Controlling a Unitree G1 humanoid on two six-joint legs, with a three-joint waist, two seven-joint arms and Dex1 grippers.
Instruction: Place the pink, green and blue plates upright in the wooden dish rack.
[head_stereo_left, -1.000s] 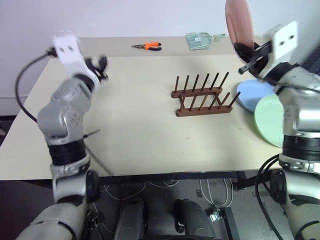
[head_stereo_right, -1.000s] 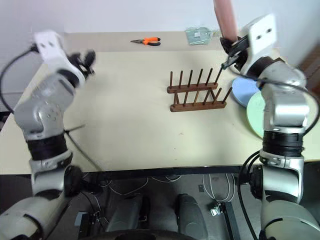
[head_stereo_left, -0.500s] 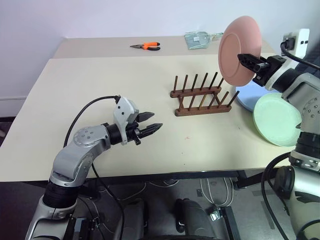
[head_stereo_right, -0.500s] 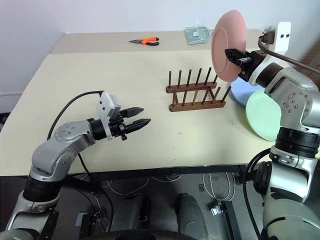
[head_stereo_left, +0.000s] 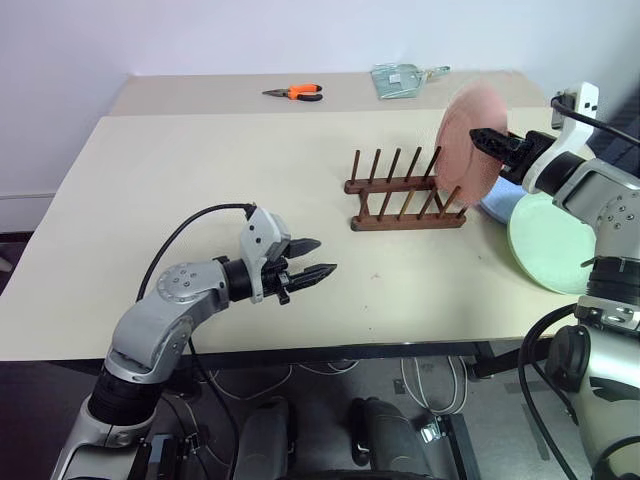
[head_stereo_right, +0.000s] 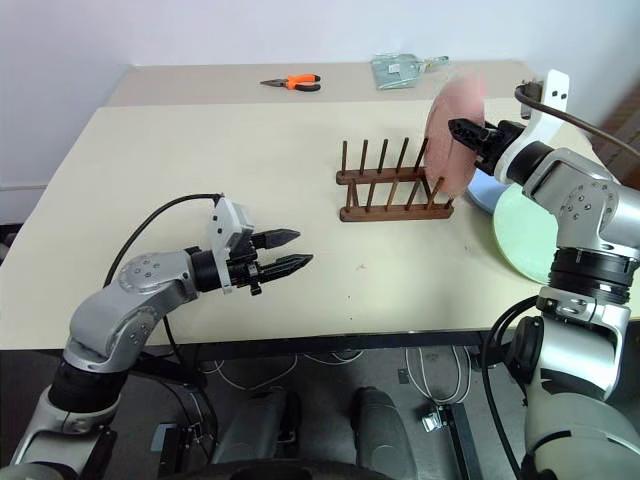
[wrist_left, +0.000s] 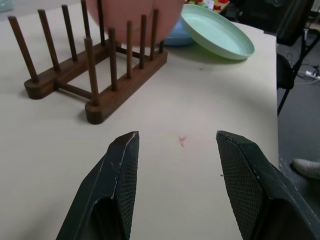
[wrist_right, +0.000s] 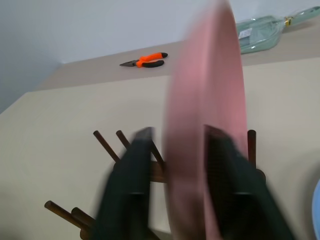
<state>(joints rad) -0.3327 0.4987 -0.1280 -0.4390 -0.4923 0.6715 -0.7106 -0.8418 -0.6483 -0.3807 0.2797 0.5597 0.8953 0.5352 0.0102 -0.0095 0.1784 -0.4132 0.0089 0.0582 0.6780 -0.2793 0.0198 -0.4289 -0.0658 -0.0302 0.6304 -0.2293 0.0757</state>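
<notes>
The pink plate (head_stereo_left: 468, 140) stands on edge in the right end of the wooden dish rack (head_stereo_left: 400, 195), its lower rim among the pegs; it looks blurred. My right gripper (head_stereo_left: 487, 138) straddles the plate's right-hand rim, open, with a gap beside one finger (wrist_right: 135, 165). The blue plate (head_stereo_left: 498, 207) lies flat to the right of the rack, with the green plate (head_stereo_left: 550, 240) leaning over its near side. My left gripper (head_stereo_left: 318, 258) hovers low over the table's front middle, open and holding nothing, pointing toward the rack (wrist_left: 100, 70).
Orange pliers (head_stereo_left: 297, 92) and a clear plastic bag (head_stereo_left: 400, 78) lie on the back table. The green plate reaches close to the table's right front edge. A small red mark (wrist_left: 182, 140) is on the tabletop ahead of the left gripper.
The right arm has lowered the pink plate from up high into the rack's right end and its fingers have parted. The left arm swung down from high to low over the table.
</notes>
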